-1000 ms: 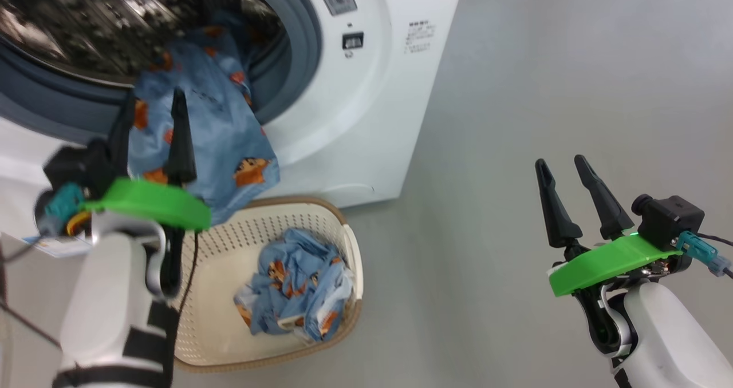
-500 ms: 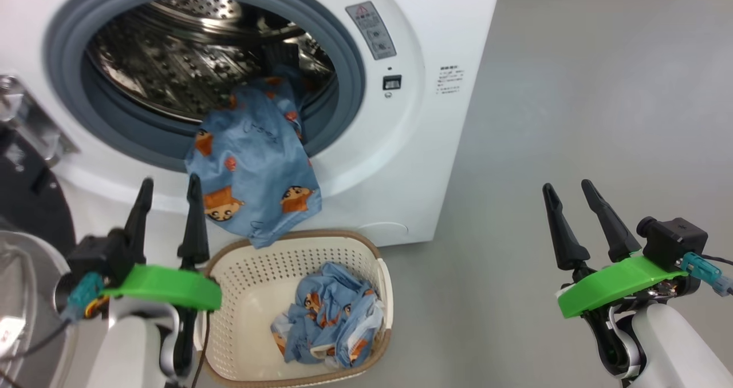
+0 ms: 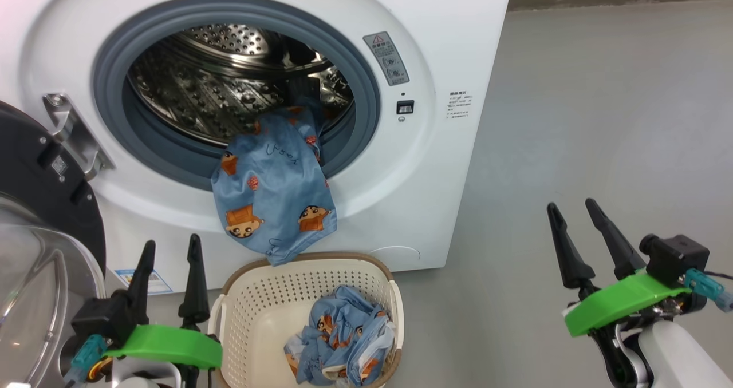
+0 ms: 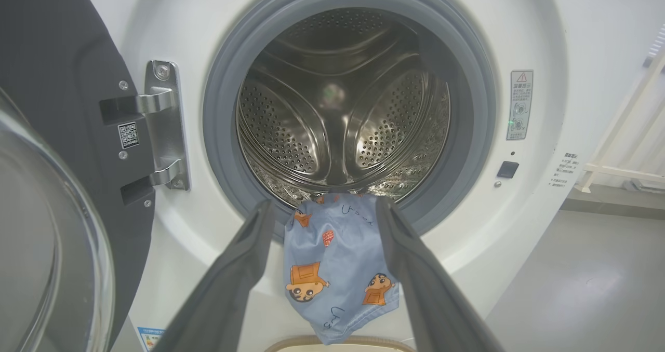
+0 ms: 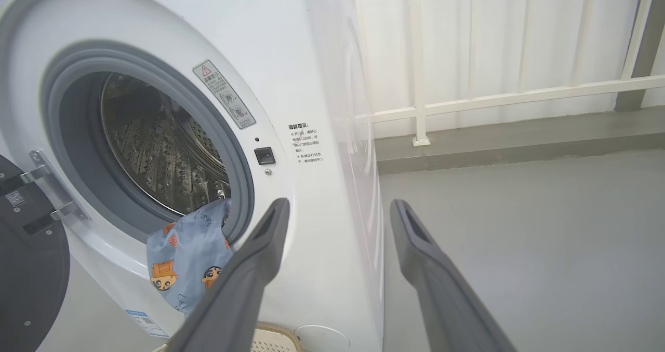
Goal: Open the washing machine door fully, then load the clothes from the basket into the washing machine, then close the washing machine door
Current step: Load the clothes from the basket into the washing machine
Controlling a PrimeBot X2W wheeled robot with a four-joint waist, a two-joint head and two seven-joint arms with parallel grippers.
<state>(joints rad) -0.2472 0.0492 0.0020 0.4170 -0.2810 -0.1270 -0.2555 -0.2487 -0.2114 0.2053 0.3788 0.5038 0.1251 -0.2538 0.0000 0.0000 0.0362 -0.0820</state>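
The white washing machine (image 3: 446, 44) stands with its round door (image 3: 34, 205) swung open at the left. One piece of the blue printed clothes (image 3: 272, 199) hangs half out of the drum over the grey gasket. It also shows in the left wrist view (image 4: 337, 269). More clothes (image 3: 343, 342) lie bunched in the cream basket (image 3: 252, 296) on the floor below the opening. My left gripper (image 3: 172, 242) is open and empty, left of the basket and below the hanging piece. My right gripper (image 3: 571, 205) is open and empty over the floor, well to the right.
Grey floor (image 3: 572, 119) stretches right of the machine. The open door's glass bowl (image 4: 47, 248) bulges close beside my left arm. A white railing (image 5: 493, 97) and a wall run behind the machine's right side.
My left gripper has drawn back from the hanging garment, which stays draped out of the drum. The head camera has lifted, so the whole picture shifted. The right gripper has hardly moved.
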